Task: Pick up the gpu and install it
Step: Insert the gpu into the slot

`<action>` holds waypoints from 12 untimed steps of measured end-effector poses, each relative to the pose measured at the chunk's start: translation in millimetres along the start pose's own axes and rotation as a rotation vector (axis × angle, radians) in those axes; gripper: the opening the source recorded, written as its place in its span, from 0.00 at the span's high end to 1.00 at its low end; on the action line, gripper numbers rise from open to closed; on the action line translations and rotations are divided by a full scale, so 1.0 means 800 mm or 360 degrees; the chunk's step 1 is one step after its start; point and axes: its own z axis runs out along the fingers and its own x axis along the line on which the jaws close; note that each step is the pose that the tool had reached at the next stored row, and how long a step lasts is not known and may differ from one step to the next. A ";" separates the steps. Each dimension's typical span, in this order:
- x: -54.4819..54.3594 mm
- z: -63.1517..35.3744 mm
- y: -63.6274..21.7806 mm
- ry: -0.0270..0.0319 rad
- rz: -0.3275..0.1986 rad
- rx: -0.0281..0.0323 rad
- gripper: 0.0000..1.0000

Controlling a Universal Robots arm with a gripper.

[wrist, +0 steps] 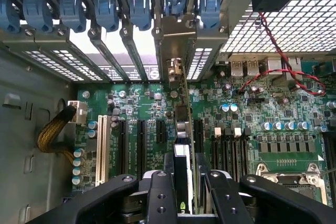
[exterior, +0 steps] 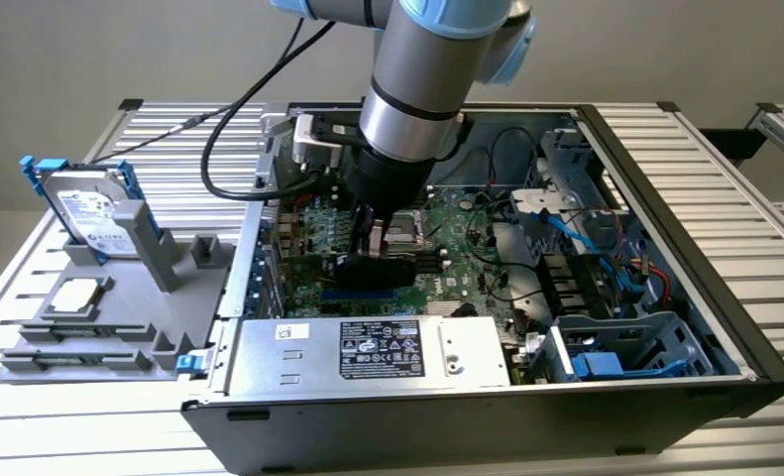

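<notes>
The gpu (wrist: 182,153) stands on edge inside the open case (exterior: 498,431). It sits over the motherboard (wrist: 131,108), in line with the row of long expansion slots. Its silver bracket (wrist: 173,40) reaches up against the case's rear wall, set into one of the slot openings beneath the row of blue clips (wrist: 139,9). Whether its lower edge is pressed fully home in a slot cannot be told.

The gripper (wrist: 189,190) is clenched on the gpu. Its black fingers (wrist: 160,192) press one on each flat face, at the end away from the bracket. In the exterior view the arm comes straight down into the middle of the case.

The motherboard covers the case floor. A silver power supply (exterior: 365,349) with a black label lies along the case's near edge. A drive cage (exterior: 629,342) with blue parts fills the near corner at the exterior view's right. Red wires (wrist: 286,66) loop near the rear ports, and a braided yellow cable (wrist: 52,132) curves by the side wall.

The case rests on a slatted metal table (exterior: 709,159). Just beside it, toward the table's edge at the exterior view's left, a grey fixture (exterior: 114,307) holds a hard drive (exterior: 87,208) with blue rails upright at its far end. A few smaller parts lie flat in its nearer recesses.
</notes>
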 end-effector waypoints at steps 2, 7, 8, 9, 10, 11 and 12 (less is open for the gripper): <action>0.000 0.000 0.000 0.00002 0.0000 -0.00027 0.73; 0.000 0.000 0.000 0.00002 0.0000 -0.00037 0.73; 0.000 0.000 0.000 0.00005 -0.0001 -0.00038 0.73; 0.000 0.000 0.000 0.00009 -0.0002 -0.00039 0.73; 0.000 0.000 0.000 0.00013 -0.0004 -0.00038 0.73; 0.000 0.000 0.000 0.00017 -0.0006 -0.00038 0.73; 0.000 0.000 0.000 0.00021 -0.0007 -0.00039 0.73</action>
